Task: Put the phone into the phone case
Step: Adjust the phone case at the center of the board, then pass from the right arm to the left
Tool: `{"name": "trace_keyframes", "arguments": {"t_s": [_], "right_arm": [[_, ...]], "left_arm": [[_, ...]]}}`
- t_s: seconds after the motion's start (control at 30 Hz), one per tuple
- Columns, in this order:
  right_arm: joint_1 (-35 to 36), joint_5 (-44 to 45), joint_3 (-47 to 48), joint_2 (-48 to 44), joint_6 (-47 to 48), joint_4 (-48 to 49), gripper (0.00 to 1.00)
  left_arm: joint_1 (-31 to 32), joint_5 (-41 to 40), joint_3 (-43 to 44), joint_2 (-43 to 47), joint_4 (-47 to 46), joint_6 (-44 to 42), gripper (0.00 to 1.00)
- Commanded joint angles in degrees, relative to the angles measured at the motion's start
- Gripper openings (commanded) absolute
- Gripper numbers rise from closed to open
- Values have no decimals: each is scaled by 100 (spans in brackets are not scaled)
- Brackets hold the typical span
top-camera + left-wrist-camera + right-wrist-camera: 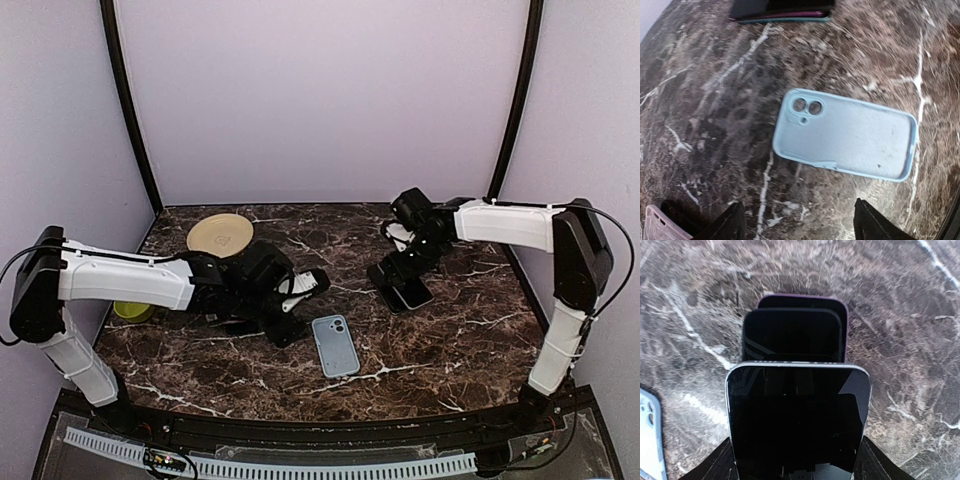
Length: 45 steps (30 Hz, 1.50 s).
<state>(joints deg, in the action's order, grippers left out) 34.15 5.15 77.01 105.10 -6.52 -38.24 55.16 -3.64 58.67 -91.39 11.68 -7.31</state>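
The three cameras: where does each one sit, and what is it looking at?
Top external: above and behind, looking down on the table, both arms in view.
Left wrist: on the left gripper, looking down at the phone case; fingertips show.
Right wrist: on the right gripper, looking at the phone between its fingers.
Shared: all three show the case.

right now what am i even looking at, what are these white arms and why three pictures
Two robot arms bolted to a marble table. One picture looks down from above; the other two come from cameras on each wrist. A light blue phone case lies open side up in the middle, under the left arm's open fingers. The right arm's fingers sit on either side of a phone, which is over a stack of dark phones. A yellow plate sits at the back left.
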Motion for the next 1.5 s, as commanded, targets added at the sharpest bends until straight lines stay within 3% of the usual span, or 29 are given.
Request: {"name": "trace_keyframes", "arguments": {"t_s": [0.0,0.1,0.37,0.6,0.8,0.97,1.3,1.47], "right_arm": [[-30,36,-100,-697,-24,480,26],[-28,-3,-233,-873,-15,624,26],[-23,90,-454,-1168,-77,766,26],[-24,369,-646,-1687,-197,866,26],[49,519,-1017,-2145,-553,1223,25],[706,939,-1224,-2301,-1074,1512,24],[2241,1838,-1701,-2154,-2135,2528,23],[2677,1891,-1816,-1665,-2615,2713,25]], "left_arm": [[159,521,144,-232,860,-342,75],[170,1023,145,-406,838,-363,70],[377,1280,766,-1489,847,-495,52],[582,1445,1612,-2141,886,-809,46],[568,1097,1735,-1935,510,-353,45],[306,894,1403,-1265,255,258,48],[-1323,354,647,-189,-45,2013,63],[-1600,-16,416,91,-207,2344,67]]}}
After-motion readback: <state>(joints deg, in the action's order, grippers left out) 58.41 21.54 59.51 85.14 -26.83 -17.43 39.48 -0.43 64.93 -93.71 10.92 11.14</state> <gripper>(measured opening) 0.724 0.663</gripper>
